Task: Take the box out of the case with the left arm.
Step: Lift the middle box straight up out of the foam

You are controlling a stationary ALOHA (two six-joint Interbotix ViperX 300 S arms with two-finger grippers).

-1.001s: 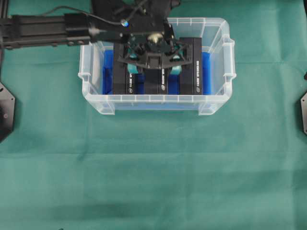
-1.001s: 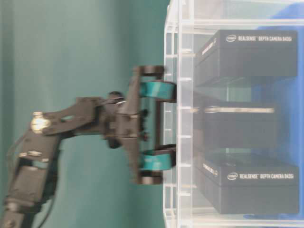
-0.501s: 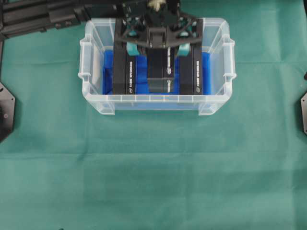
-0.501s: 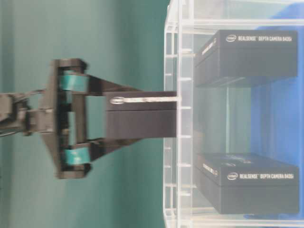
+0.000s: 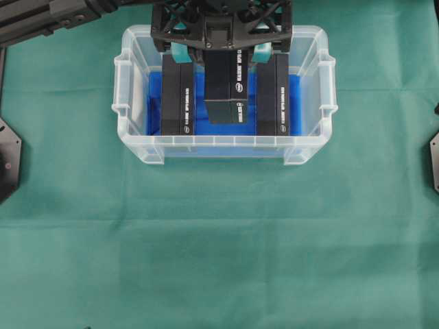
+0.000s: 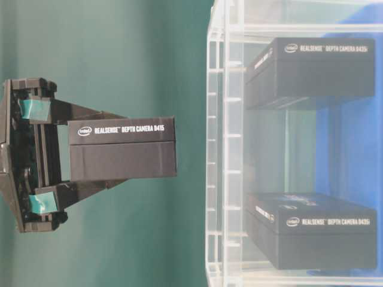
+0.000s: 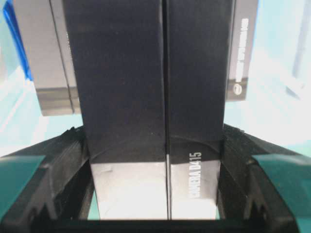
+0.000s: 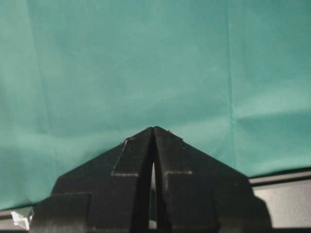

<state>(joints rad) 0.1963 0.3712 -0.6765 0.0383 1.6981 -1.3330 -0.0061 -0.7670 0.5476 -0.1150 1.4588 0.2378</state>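
the left gripper (image 6: 90, 158) has its jaws partway open and clamped on the two long sides of the box (image 6: 122, 149), which juts out from between the fingers (image 7: 48, 189). the box hangs clear above the case (image 5: 312, 147), directly over the gap between the two other boxes (image 5: 178, 96) left inside. the grip reaches only to about the middle, so about half of the box overhangs past the jaws; a quick swing could tip or slip it back into the case. the right gripper (image 8: 153, 133) rests pinched together, holding nothing, over the cloth (image 8: 121, 63).
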